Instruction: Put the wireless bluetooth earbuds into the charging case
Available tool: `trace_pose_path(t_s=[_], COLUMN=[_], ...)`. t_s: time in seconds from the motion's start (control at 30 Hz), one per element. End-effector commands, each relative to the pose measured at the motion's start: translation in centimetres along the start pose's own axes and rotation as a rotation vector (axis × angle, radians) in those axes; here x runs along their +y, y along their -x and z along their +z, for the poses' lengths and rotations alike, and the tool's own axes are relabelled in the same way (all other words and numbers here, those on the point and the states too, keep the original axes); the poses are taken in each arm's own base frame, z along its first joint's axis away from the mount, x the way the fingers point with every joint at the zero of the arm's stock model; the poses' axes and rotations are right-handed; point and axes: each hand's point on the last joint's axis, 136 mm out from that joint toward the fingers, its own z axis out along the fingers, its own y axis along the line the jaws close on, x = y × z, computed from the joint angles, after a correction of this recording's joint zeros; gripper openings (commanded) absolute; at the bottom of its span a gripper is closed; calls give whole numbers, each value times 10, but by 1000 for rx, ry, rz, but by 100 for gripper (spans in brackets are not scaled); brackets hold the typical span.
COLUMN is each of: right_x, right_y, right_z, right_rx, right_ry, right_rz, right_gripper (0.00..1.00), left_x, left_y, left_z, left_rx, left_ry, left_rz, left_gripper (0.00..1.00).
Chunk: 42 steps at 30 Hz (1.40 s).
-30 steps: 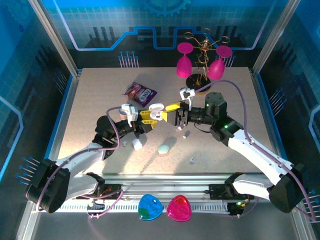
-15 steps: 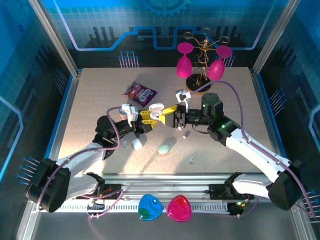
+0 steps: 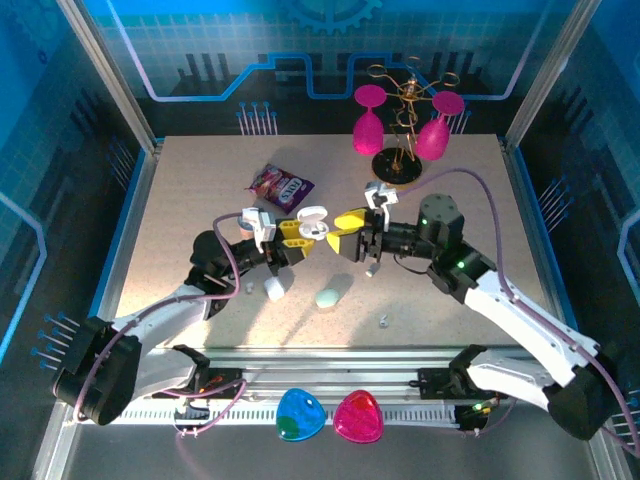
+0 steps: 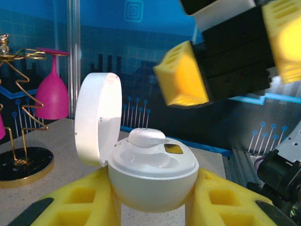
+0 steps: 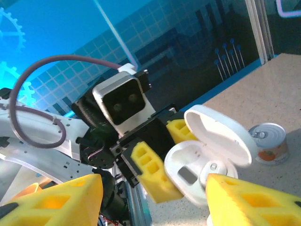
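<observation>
Above the middle of the worktop [image 3: 180, 200], your left gripper [image 3: 298, 232] is clamped on the base of a white case [image 3: 312, 220], whose lid stands swung open. In the left wrist view one earbud [image 4: 146, 136] sits in the top of that case, between the gripper's yellow pads. Your right gripper [image 3: 347, 232] hangs just to the right of the case, its yellow fingers [image 5: 70, 200] apart with nothing between them. A loose earbud [image 3: 372, 268] lies on the worktop under the right gripper, and a second loose earbud [image 3: 384, 320] lies closer to the near edge. A spare white case [image 3: 273, 289] and a mint case [image 3: 327, 297] rest closed toward the near edge.
</observation>
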Motion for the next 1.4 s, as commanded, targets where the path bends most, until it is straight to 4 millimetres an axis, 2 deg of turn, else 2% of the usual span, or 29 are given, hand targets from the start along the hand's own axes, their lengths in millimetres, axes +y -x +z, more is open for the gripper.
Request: trace_pose_path(t_s=[0.0,0.13,0.23,0.3,0.5,0.63,0.87,1.07,1.37], right_x=[-12,-44,-68,-78,-98,-102,-108,-95,-86], right_y=[1,-23,-46,-65,-102,-125,-161,-188,-239], right_z=[-13,-19,-14,-4,40,72,128,177,222], right_rx=[-75,-67,-28,27,125,196,299,391,598], right_ry=[-55,-145,-208,-216,-235,-242,-263,-269,-351], right_rz=[4,114,165,205,217,194,144,51,-142], right_gripper=[61,61,60,60,58,58,58,58,59], left_x=[4,6,4,3,-2,3,23,32,31], left_y=[20,29,39,45,66,78,101,118,129], left_z=[-3,-5,-5,-4,-3,0,9,14,12], left_rx=[-38,-39,-43,-43,-63,-64,-67,-67,-83], left_ry=[13,27,29,27,20,49,115,135,147], left_rz=[61,82,103,111,128,126,142,150,148], left_gripper=[23,23,23,23,23,22,22,22,22])
